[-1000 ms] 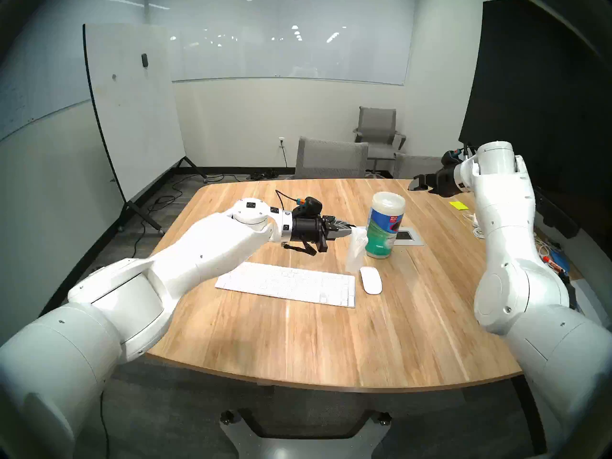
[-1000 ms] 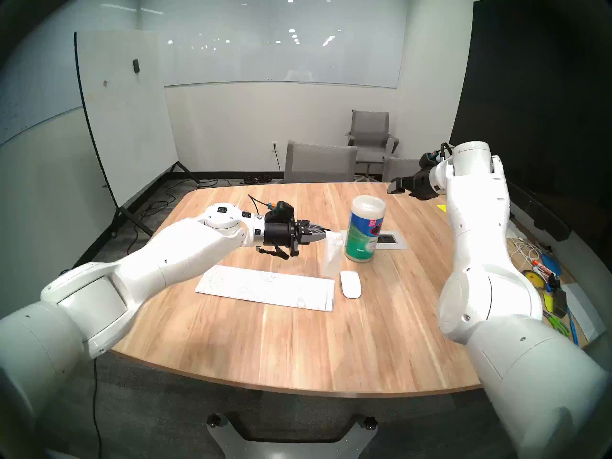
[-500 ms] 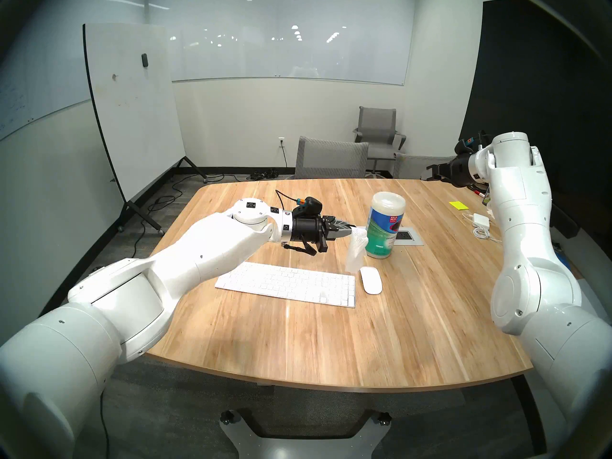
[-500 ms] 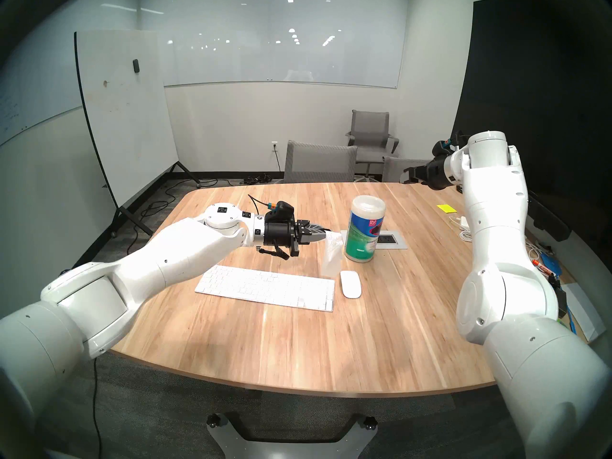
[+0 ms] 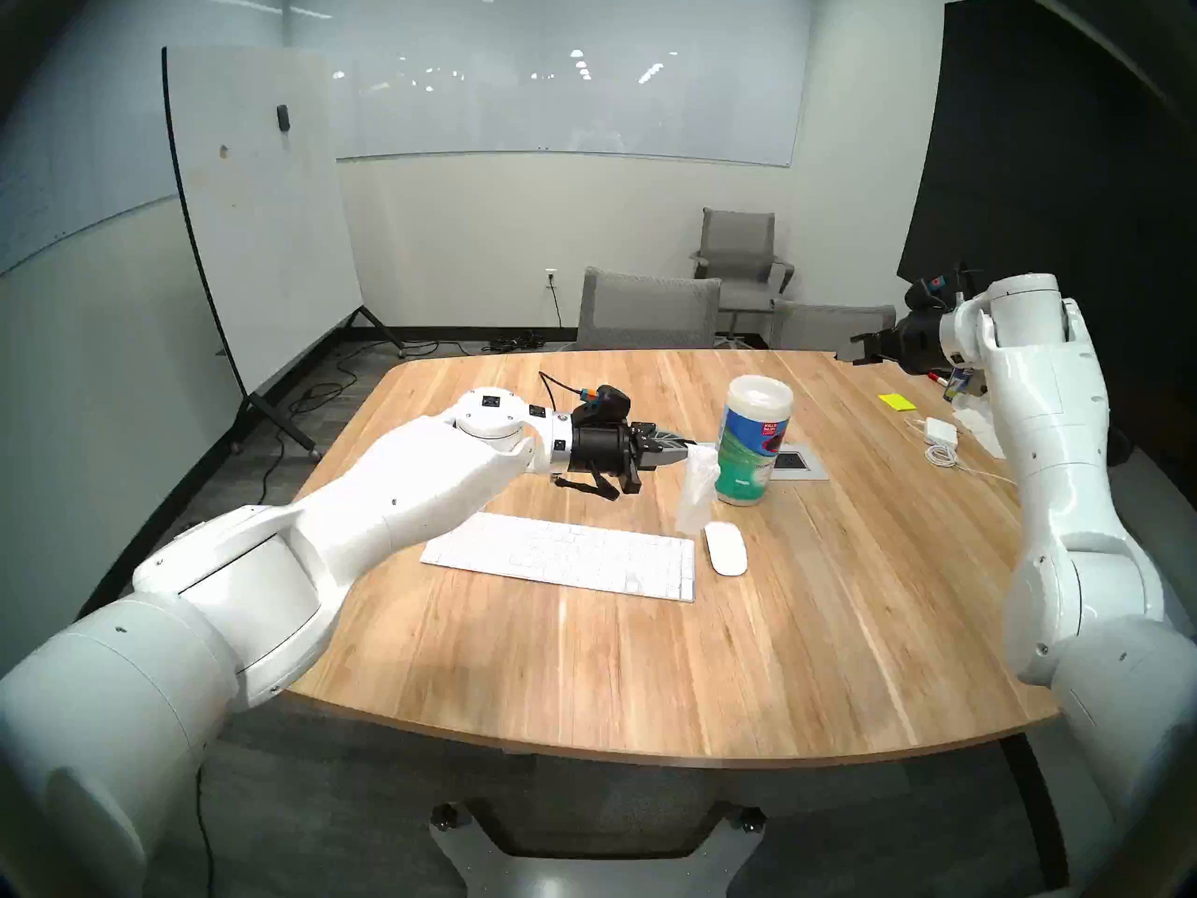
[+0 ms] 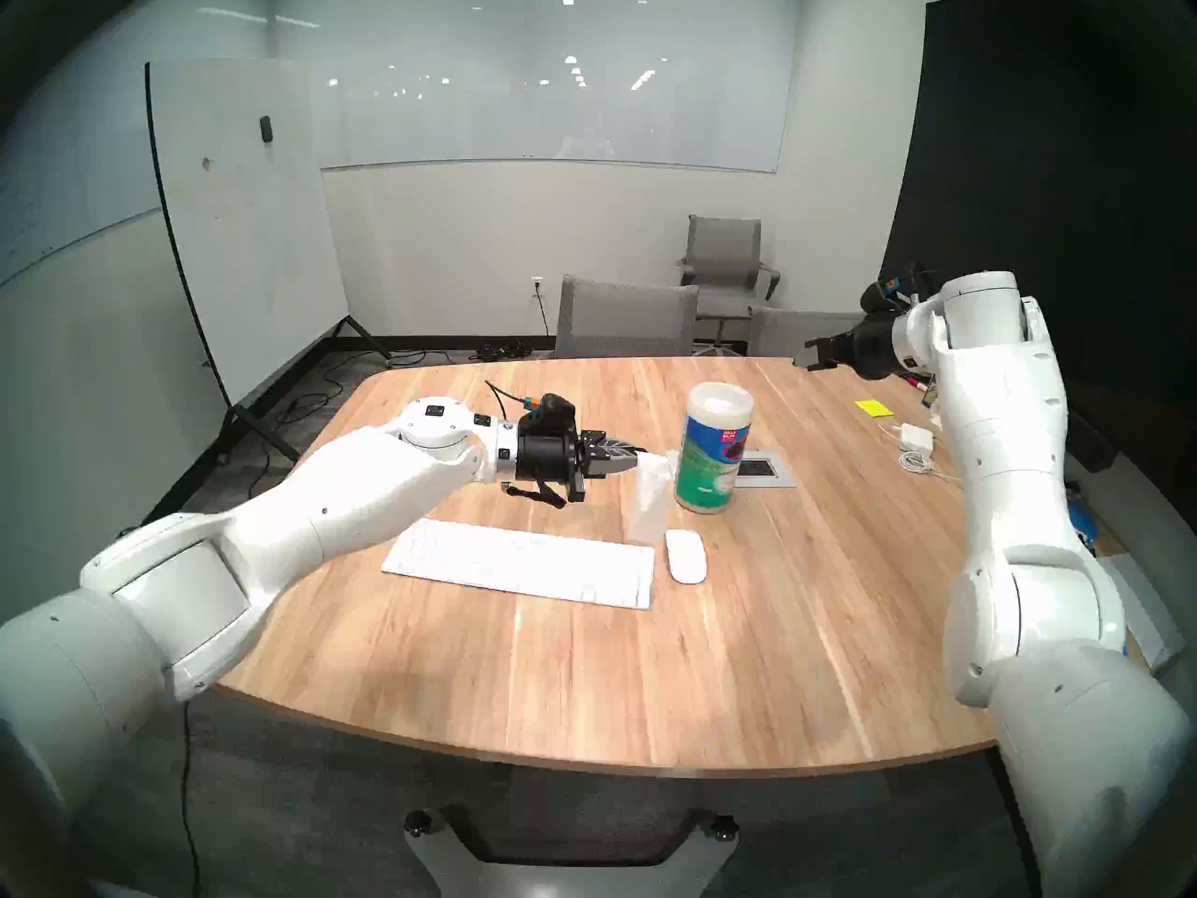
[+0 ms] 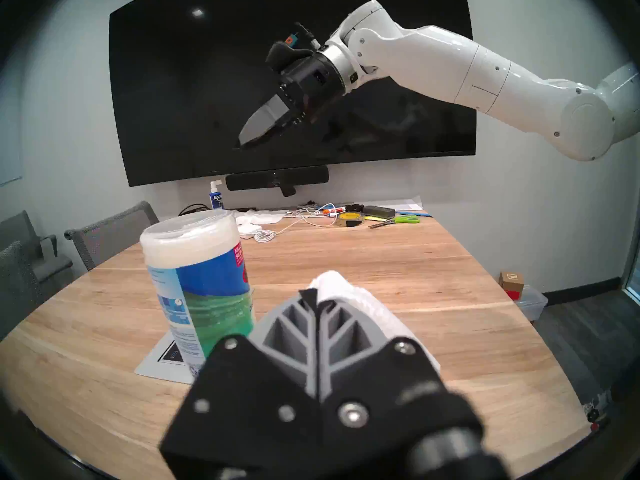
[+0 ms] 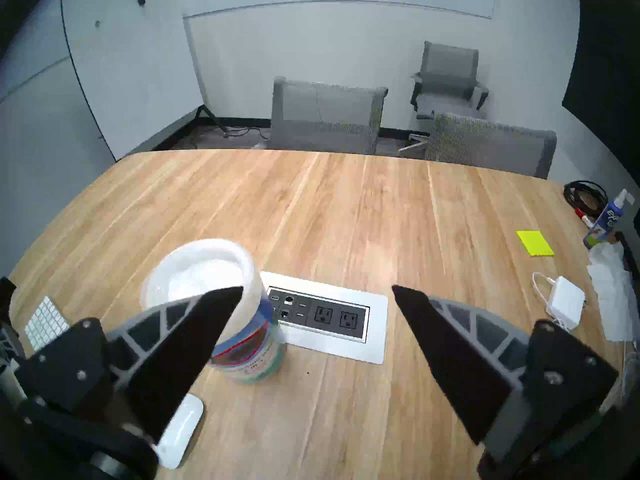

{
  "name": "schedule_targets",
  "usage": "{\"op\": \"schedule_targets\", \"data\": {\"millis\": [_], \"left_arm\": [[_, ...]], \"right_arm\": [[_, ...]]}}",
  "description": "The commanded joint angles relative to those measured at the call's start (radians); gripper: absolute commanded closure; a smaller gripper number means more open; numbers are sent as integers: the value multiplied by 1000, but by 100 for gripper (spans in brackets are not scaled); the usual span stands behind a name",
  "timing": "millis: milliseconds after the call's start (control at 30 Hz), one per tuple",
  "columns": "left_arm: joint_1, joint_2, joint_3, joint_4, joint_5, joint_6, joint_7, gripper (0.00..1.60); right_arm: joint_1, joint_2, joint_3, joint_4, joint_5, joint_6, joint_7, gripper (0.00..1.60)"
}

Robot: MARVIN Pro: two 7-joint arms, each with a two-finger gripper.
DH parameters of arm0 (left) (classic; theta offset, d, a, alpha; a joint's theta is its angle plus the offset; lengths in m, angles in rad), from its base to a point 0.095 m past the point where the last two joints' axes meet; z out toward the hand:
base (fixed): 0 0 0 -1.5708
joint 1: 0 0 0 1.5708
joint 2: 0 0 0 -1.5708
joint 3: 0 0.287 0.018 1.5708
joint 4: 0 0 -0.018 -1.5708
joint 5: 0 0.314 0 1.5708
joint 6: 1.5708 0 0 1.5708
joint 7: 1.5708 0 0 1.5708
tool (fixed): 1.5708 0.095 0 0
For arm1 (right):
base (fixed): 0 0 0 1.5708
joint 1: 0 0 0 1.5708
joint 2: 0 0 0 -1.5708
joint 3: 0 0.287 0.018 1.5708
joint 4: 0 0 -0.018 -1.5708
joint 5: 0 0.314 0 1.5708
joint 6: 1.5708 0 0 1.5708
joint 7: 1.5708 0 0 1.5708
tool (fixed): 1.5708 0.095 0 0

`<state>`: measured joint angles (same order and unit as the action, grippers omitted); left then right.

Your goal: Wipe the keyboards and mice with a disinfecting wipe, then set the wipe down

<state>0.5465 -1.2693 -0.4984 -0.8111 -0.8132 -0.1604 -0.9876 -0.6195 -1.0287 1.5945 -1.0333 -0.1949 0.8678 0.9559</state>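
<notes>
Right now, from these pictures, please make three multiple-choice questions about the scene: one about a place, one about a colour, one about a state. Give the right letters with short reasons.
1. Where does the mouse lie?
A. on top of the keyboard
B. beside the keyboard's right end
C. behind the canister

2. What colour is the sticky note pad on the table?
A. yellow
B. pink
C. blue

3. What is the state of the left gripper?
A. open and empty
B. shut on the canister's lid
C. shut on the wipe

Answers:
1. B: the mouse rests on the wood just right of the keyboard, nearer than the canister.
2. A: the pad is bright yellow in both the head and right wrist views.
3. C: the left wrist view shows its fingers pressed together with the wipe pinched at the tips; in the head view the wipe hangs down.
</notes>
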Motion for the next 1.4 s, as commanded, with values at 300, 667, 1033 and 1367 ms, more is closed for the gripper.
{"op": "schedule_targets", "data": {"millis": [300,667,1033,1367], "left_arm": [[-19,-5,-11,-8,-5,-2,1,160],[-19,-5,-11,-8,-5,-2,1,160],[-19,-5,-11,-8,-5,-2,0,160],[-19,-5,-11,-8,-5,-2,0,160]], "right_arm": [[-13,193,-86,-45,140,-171,199,0],[0,288,-200,14,169,-330,340,0],[49,339,-311,63,210,-487,514,0],[86,362,-417,84,284,-573,528,0]]}}
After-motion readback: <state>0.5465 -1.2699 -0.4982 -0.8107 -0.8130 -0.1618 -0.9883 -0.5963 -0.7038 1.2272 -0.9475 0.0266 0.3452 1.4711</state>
